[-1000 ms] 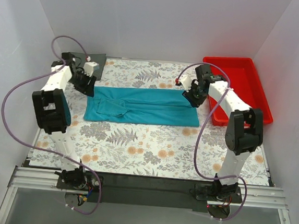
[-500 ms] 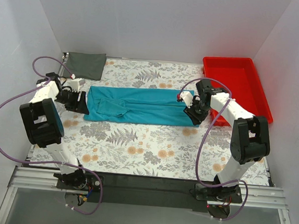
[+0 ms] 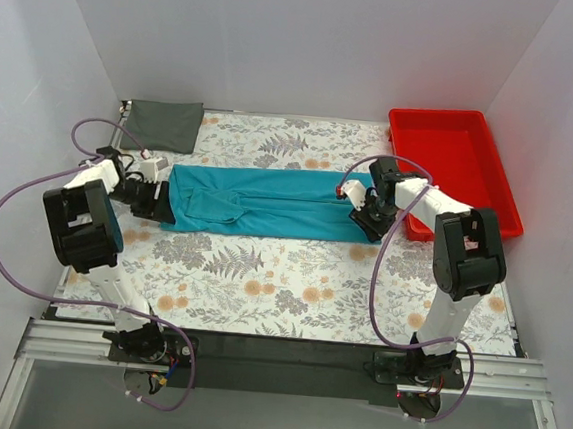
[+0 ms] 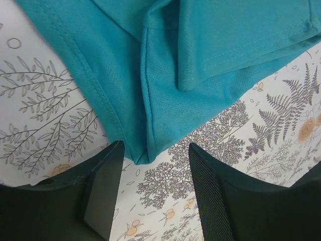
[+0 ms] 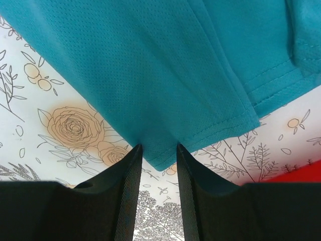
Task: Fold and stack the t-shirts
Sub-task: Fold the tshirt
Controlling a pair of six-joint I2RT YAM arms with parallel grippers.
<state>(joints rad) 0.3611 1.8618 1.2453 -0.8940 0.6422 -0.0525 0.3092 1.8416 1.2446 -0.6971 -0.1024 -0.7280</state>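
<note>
A teal t-shirt [image 3: 268, 201] lies flat as a long band across the floral tablecloth. A dark grey t-shirt [image 3: 164, 124] lies as a flat rectangle at the back left. My left gripper [image 3: 157, 203] is low at the teal shirt's near left corner. In the left wrist view it [image 4: 155, 148] is open, and the shirt's corner [image 4: 140, 153] lies between the fingertips, close to the left one. My right gripper [image 3: 364, 214] is at the shirt's near right corner. In the right wrist view it [image 5: 158, 149] is narrowly open and straddles the hem corner [image 5: 159, 159].
A red plastic tray [image 3: 491, 167] stands at the back right, just beyond the right arm, and shows as a red edge in the right wrist view [image 5: 301, 173]. White walls enclose the table on three sides. Purple cables loop from both arms.
My left gripper has moved from the back left down to the teal shirt's near left corner. My right gripper has moved towards the near right corner. The shirt has barely shifted.
</note>
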